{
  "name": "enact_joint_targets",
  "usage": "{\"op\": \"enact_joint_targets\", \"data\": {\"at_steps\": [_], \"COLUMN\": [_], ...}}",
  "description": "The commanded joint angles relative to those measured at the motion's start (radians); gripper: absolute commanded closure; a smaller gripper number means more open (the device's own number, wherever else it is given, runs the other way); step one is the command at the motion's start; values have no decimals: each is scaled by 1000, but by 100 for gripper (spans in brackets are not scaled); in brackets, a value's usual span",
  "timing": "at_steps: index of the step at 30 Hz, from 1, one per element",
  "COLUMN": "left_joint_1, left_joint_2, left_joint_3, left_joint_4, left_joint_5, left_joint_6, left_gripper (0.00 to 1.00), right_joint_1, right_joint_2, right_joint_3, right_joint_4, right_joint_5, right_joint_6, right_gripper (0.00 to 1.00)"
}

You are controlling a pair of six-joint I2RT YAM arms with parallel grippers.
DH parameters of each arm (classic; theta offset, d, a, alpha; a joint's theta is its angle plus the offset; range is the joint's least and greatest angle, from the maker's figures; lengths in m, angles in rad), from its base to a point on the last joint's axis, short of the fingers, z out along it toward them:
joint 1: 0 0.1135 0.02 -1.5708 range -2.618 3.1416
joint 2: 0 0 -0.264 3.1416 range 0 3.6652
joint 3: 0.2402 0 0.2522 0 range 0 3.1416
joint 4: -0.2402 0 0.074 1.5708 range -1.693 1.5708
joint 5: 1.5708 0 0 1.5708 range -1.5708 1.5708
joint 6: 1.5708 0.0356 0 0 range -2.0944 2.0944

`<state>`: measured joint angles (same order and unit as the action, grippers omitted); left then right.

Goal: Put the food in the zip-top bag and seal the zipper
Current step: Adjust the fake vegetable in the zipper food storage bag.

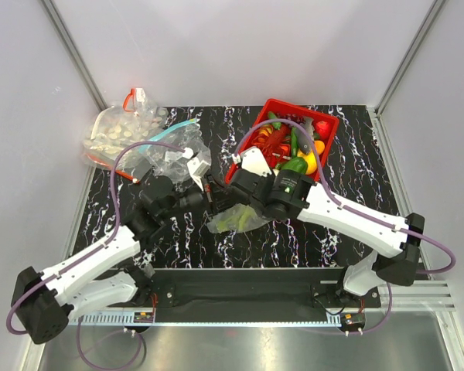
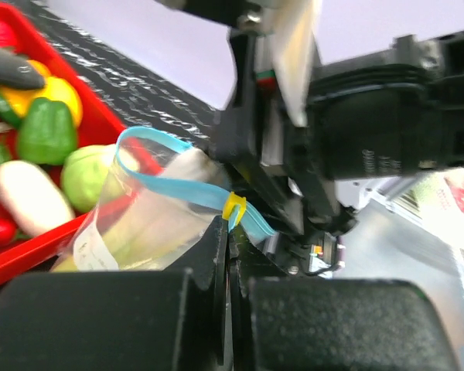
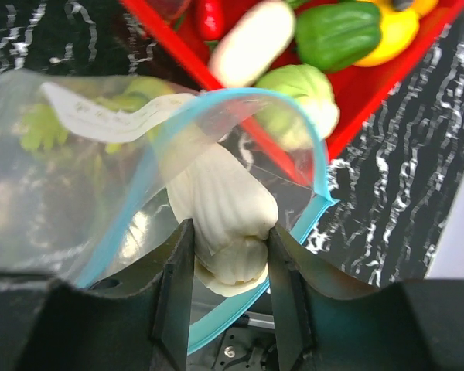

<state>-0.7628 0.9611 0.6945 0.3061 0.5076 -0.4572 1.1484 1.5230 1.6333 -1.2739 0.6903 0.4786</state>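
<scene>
Right gripper (image 3: pixel 230 232), jaws part-open, clamps the white leek (image 3: pixel 224 201) stalk in the mouth of the zip-top bag (image 3: pixel 54 185), mid-table. Left gripper (image 2: pixel 226 243) is fully closed, pinching the bag edge by the teal zipper (image 2: pixel 182 192). Red basket (image 1: pixel 305 110) sits just beyond, slightly right of centre. Red-zip bag (image 1: pixel 120 131) is far left.

The white label (image 3: pixel 108 117) on the zip-top bag (image 3: pixel 31 201) bears faint writing, too blurred to read.
</scene>
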Motion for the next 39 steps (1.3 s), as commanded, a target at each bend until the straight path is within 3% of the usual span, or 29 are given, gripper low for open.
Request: {"op": "enact_joint_targets", "data": {"at_steps": [1, 11, 16, 19, 20, 23, 32, 36, 39], "left_joint_1": [13, 26, 66, 86, 88, 88, 40, -48, -105], "left_joint_2": [-38, -87, -134, -170, -174, -153, 26, 115, 218], "left_joint_3": [-41, -159, -194, -205, -202, -158, -12, 22, 23], "left_joint_4": [34, 143, 140, 139, 134, 110, 245, 403, 592], "left_joint_5": [-26, -17, -14, -9, -7, 26, 80, 26, -16], "left_joint_6": [37, 41, 43, 41, 41, 42, -69, -142, -230], "left_gripper": [100, 100, 100, 100, 100, 100, 100, 100, 100], "right_joint_1": [17, 17, 14, -1, -7, -24, -22, -22, -22], "right_joint_2": [0, 62, 19, 9, 11, 17, 22, 61, 49], "right_joint_3": [4, -12, -70, -82, -78, -66, 150, 258, 240], "right_joint_4": [112, 280, 386, 410, 395, 337, -84, -330, -351], "right_joint_5": [-116, -232, -285, -311, -301, -264, -71, 21, 15], "right_joint_6": [-37, -54, -35, -31, -29, -20, 15, 109, 80], "right_gripper": [91, 86, 72, 86, 94, 99, 100, 100, 100]}}
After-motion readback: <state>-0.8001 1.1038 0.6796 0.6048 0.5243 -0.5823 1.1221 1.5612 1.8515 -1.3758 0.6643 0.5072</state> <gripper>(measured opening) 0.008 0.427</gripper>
